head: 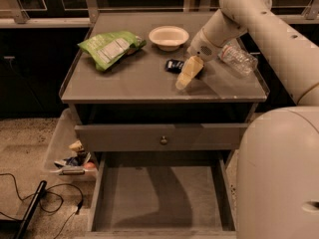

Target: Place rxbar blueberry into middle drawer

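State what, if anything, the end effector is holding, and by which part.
Nothing is visibly held. The end effector hangs low over the cabinet top, just beside the rxbar blueberry lying flat there; contact cannot be told.

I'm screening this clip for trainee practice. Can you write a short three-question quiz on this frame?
1. True or false: the bar already lies in the drawer.
2. Where is the gripper? A) inside the drawer B) over the tabletop, right beside the bar C) down at the floor
3. Fill in: the drawer is pulled ___.

Key: 1 false, the bar is on the tabletop. 2 B. 3 open.
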You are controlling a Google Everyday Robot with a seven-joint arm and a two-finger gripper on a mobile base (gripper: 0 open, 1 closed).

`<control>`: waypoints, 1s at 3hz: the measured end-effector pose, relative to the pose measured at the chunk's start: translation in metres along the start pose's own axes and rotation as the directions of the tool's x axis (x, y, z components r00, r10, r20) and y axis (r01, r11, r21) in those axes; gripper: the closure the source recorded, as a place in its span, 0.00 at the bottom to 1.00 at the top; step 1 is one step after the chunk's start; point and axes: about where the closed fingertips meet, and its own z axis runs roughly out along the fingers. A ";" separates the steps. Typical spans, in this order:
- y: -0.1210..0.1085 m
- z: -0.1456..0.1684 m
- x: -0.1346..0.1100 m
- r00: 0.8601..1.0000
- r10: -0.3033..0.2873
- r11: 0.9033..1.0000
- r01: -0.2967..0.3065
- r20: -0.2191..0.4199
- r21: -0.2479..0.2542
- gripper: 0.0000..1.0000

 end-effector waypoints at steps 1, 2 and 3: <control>0.000 0.000 0.000 1.000 0.000 1.000 0.000 0.000 0.000 0.19; 0.000 0.000 0.000 1.000 0.000 1.000 0.000 0.000 0.000 0.42; 0.000 0.000 0.000 1.000 0.000 1.000 0.000 0.000 0.000 0.65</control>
